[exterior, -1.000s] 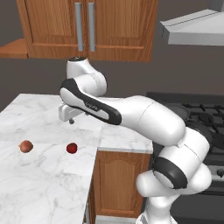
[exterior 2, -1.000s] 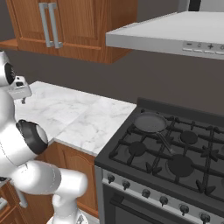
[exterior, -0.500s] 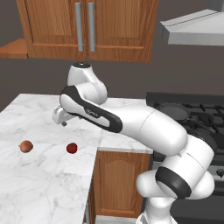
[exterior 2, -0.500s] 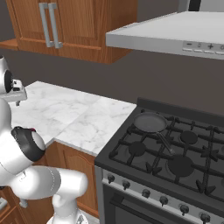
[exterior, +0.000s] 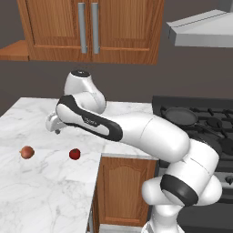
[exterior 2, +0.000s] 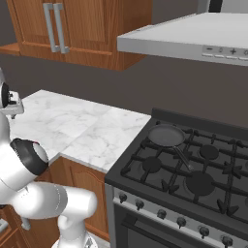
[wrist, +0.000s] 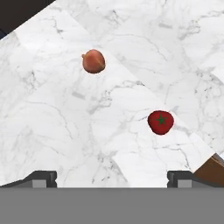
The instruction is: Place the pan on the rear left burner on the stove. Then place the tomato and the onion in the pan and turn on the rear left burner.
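The pan (exterior 2: 166, 135) is seen seated on the rear left burner of the stove (exterior 2: 145, 193), its handle pointing toward 5 o'clock across the grate in the right base view; in the left base view it lies at 3 o'clock of the arm. The tomato (exterior: 74, 154) and the onion (exterior: 27, 152) rest apart on the marble table (exterior: 50, 195), the onion at 9 o'clock of the tomato in the left base view. In the hand view the tomato (wrist: 160, 122) is found at 1 o'clock of the fingers (wrist: 113, 178) and the onion (wrist: 93, 61) at 12 o'clock, farther off. The fingers are spread to their widest and nothing is held between them; they hang above the table, clear of both balls.

Risks judged from this arrangement:
- Both items are round and glossy. If one finger lands first, the ball may be nudged and rolled away, the tomato possibly toward the table edge shown at 4 o'clock in the hand view.
- The tomato is off-centre between the fingers, so a straight descent would probably miss or clip it.
- A hard squeeze could squirt the tomato out sideways.
- The pan is shallow. A release from height may let a ball bounce over its rim onto the grate.
- The pan's handle overhangs the grate, and a sweep of the arm could shift it off the burner.
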